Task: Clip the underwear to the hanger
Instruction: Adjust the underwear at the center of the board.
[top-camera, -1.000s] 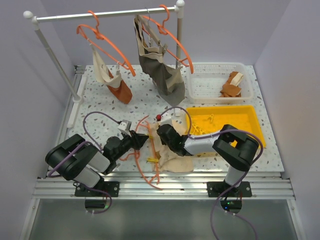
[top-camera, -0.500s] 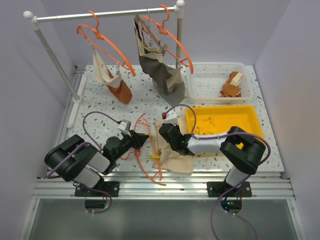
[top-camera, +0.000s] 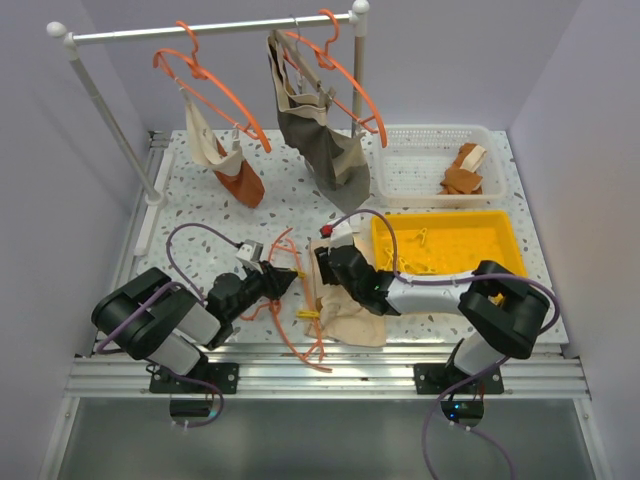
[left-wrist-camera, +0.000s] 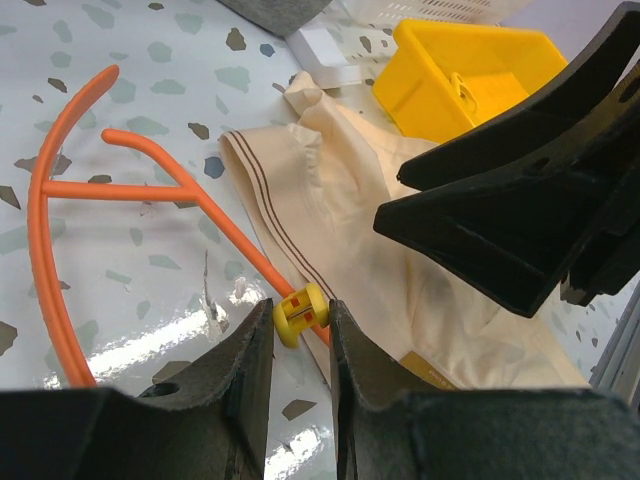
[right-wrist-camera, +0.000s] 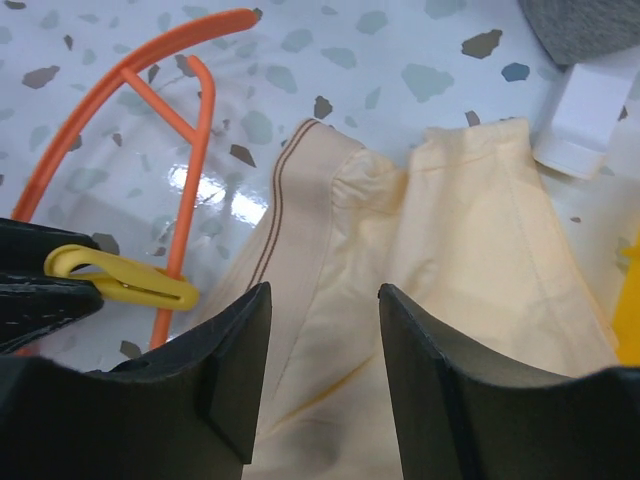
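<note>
Left fingers (left-wrist-camera: 240, 400) pinch yellow clip (left-wrist-camera: 300, 312); underwear (left-wrist-camera: 330, 200) tag (left-wrist-camera: 428, 372) unreadable.

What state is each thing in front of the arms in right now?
underwear, lying rumpled on the table
hanger, flat on the table, one bar at the underwear's edge
yellow clip, held at that bar
left tool, shut on the yellow clip
right tool, open, empty, over the underwear
</note>
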